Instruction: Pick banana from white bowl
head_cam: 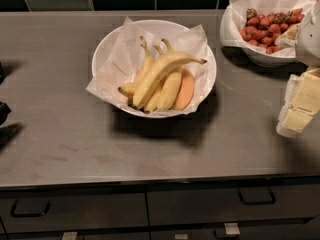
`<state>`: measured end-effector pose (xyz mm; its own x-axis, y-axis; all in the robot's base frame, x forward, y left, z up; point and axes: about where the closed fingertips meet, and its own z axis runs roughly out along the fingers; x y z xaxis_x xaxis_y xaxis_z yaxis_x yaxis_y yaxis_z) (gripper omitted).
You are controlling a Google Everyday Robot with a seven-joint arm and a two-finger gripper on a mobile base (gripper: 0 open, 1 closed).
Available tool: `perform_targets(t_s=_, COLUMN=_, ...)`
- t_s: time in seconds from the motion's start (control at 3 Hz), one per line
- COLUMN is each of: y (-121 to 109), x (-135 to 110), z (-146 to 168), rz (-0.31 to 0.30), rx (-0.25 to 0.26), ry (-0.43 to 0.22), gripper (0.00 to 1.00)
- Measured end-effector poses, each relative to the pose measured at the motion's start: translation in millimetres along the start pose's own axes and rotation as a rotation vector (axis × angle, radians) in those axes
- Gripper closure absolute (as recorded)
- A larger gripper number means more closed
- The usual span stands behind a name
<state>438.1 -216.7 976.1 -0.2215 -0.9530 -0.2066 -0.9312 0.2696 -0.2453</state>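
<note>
The white bowl stands in the middle of the grey counter, lined with crinkled white paper that sticks out over its rim. The banana, long and strongly curved with a dark stem tip pointing right, lies on top of shorter, paler bananas in the bowl. An orange-peach oval fruit lies at their right. My gripper, white and pale yellow, hangs at the right edge of the view, to the right of the bowl and apart from it, holding nothing that I can see.
A second paper-lined white bowl of red strawberries stands at the back right, just behind the gripper. A dark object juts in at the left edge. The counter's front edge runs above drawers with handles. Dark tiles line the back.
</note>
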Motion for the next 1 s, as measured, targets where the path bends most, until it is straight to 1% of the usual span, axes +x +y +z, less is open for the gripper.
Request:
perform_targets(t_s=0.33, y=0, x=0, z=0, rz=0.0, rx=0.0, ry=0.0, gripper=0.0)
perform_targets(t_s=0.67, y=-7, x=-7, z=-5, rz=-0.022, rx=0.007, ry=-0.037, gripper=0.0)
perform_targets(t_s=1.0, y=-24, x=-38, z=-7, rz=-0.122, rx=-0.014, ry=-0.146, gripper=0.0)
